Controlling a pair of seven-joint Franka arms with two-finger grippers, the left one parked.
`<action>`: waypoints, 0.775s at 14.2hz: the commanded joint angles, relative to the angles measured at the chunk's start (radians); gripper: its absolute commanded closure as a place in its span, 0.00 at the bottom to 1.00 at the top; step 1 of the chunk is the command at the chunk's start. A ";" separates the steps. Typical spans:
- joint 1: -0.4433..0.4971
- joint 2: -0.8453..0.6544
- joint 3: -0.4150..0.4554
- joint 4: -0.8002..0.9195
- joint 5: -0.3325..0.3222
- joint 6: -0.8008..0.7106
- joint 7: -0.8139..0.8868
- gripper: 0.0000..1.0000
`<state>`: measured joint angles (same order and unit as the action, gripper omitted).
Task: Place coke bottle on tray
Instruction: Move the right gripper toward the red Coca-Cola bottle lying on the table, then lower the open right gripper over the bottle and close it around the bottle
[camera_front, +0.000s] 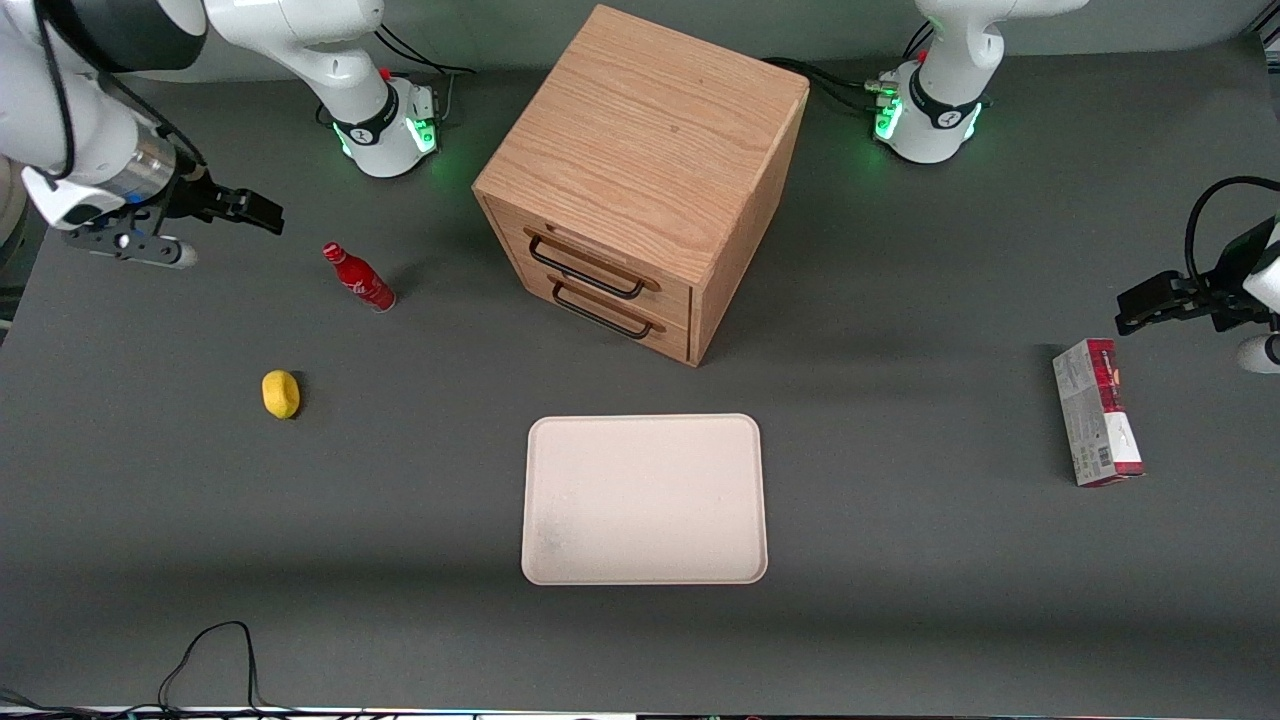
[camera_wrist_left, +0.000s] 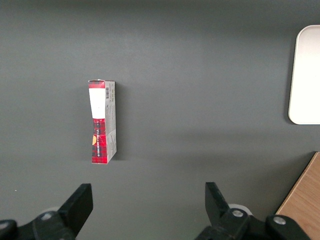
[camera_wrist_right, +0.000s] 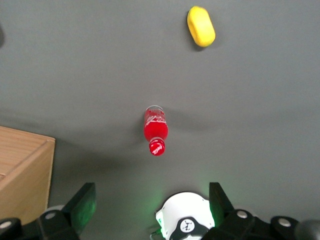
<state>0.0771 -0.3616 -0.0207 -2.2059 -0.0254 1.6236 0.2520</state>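
Note:
The coke bottle (camera_front: 359, 278) is a small slim red bottle with a red cap, standing upright on the grey table between the wooden cabinet and my gripper; it also shows in the right wrist view (camera_wrist_right: 155, 129). My gripper (camera_front: 240, 208) hangs above the table at the working arm's end, beside and above the bottle, open and empty, with its fingers (camera_wrist_right: 82, 205) wide apart. The cream-white tray (camera_front: 645, 499) lies flat and bare, nearer the front camera than the cabinet; its edge shows in the left wrist view (camera_wrist_left: 306, 75).
A wooden two-drawer cabinet (camera_front: 640, 180) stands mid-table. A yellow lemon (camera_front: 281, 393) lies nearer the camera than the bottle. A red-and-grey carton (camera_front: 1096, 411) lies toward the parked arm's end. The working arm's base (camera_front: 385, 125) stands at the back edge.

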 joint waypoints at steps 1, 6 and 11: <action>-0.014 -0.149 -0.027 -0.193 0.013 0.082 -0.100 0.00; -0.014 -0.197 -0.022 -0.346 0.013 0.244 -0.117 0.00; -0.014 -0.182 -0.021 -0.492 0.013 0.461 -0.126 0.00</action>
<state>0.0716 -0.5286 -0.0452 -2.6458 -0.0254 2.0294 0.1574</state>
